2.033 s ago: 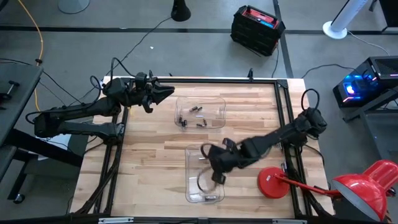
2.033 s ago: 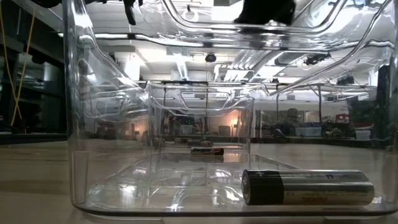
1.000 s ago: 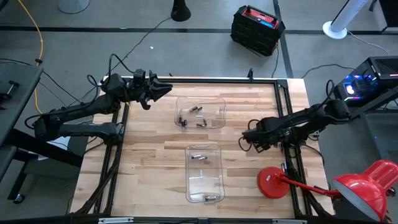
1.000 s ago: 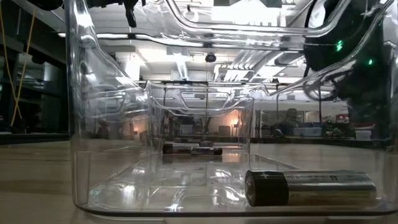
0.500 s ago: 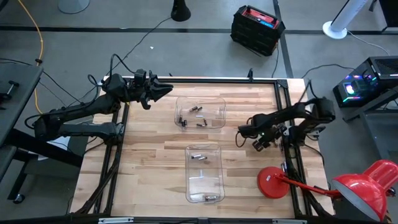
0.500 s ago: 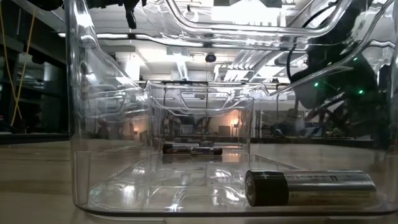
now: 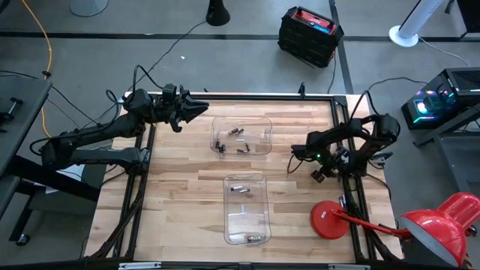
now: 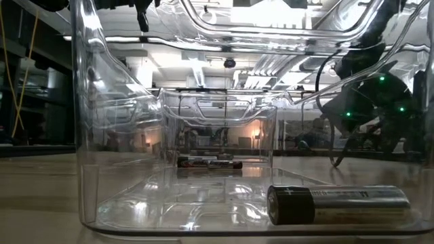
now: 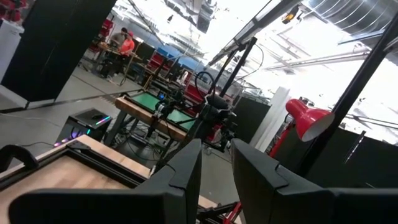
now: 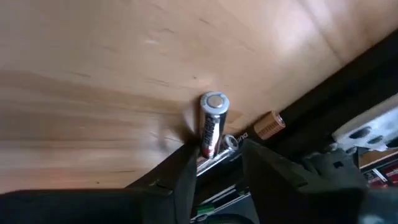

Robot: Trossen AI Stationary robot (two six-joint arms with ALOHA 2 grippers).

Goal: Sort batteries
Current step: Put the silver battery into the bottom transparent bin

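The right hand [image 10: 214, 163], fingers slightly parted and gripping nothing, hangs just over an AA battery [image 10: 212, 124] lying against the table [image 7: 187, 187] edge frame, where a clumsy pinch could wedge or roll it off.

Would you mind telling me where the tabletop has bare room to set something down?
Bare wood lies left of both clear bins, up to the table edge. The right edge is crowded: right gripper, a battery before it, red lamp base. The left gripper waits at the far-left corner.
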